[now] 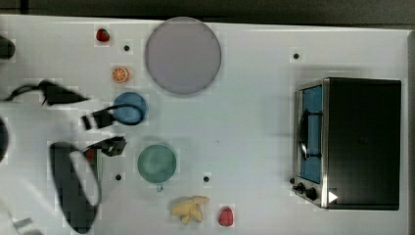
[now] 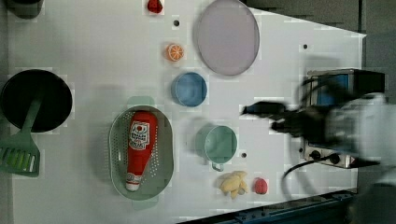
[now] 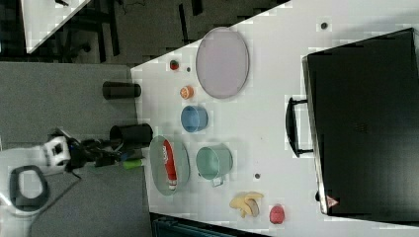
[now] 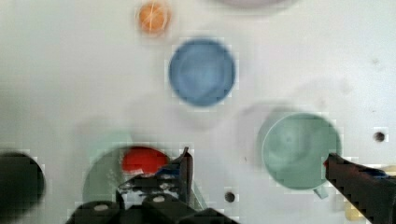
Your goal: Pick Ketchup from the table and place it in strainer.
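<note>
The red ketchup bottle (image 2: 138, 149) lies lengthwise inside the pale mint strainer (image 2: 163, 154), white cap toward the left view's bottom. Both appear again in the right view, ketchup (image 3: 169, 165) in strainer (image 3: 182, 165). In the wrist view the ketchup's red end (image 4: 142, 160) rests in the strainer (image 4: 100, 172), partly behind a finger. My gripper (image 4: 259, 168) is open with nothing between its fingers, raised above the table between strainer and teal cup. In the top view the gripper (image 1: 105, 132) and arm cover most of the strainer, leaving a red sliver of ketchup (image 1: 89, 154).
A teal cup (image 2: 219, 143) sits beside the strainer, a blue bowl (image 2: 189, 89) and orange slice (image 2: 175, 52) beyond. A grey plate (image 1: 182, 55), strawberries (image 1: 103, 35) (image 1: 225, 216), bananas (image 1: 190, 208) and toaster oven (image 1: 350, 142) share the table. A black pot (image 2: 36, 100) and green spatula (image 2: 19, 156) lie nearby.
</note>
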### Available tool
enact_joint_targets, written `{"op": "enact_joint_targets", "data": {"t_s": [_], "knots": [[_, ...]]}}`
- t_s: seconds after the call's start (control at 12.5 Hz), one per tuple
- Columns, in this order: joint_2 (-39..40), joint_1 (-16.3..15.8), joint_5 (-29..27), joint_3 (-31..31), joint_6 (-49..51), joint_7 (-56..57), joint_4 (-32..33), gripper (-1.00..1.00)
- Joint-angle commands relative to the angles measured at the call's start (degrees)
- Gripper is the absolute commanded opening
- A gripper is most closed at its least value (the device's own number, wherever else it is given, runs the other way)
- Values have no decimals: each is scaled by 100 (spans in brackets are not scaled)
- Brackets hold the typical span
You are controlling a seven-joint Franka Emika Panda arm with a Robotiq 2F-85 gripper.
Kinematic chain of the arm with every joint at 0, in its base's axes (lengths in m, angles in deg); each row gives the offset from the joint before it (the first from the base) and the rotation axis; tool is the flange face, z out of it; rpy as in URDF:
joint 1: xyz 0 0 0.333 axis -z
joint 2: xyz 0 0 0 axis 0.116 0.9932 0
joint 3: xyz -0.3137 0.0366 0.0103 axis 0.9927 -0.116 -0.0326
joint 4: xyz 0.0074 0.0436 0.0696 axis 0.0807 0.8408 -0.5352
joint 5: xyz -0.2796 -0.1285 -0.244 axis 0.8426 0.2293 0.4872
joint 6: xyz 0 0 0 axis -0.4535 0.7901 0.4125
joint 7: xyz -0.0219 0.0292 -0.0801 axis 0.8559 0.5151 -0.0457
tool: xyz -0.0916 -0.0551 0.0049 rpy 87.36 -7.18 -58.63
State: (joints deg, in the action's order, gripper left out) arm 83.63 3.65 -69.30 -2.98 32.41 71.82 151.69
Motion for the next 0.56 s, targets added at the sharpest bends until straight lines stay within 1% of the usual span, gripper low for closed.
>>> {"op": "enact_joint_targets", "data": {"t_s": [0.08, 0.32, 0.56], "knots": [[-161, 341, -141, 868, 636, 298, -281, 100], [-349, 360, -140, 1799, 920, 828, -420, 100], [-491, 367, -97, 2570, 910, 827, -425, 100]]}}
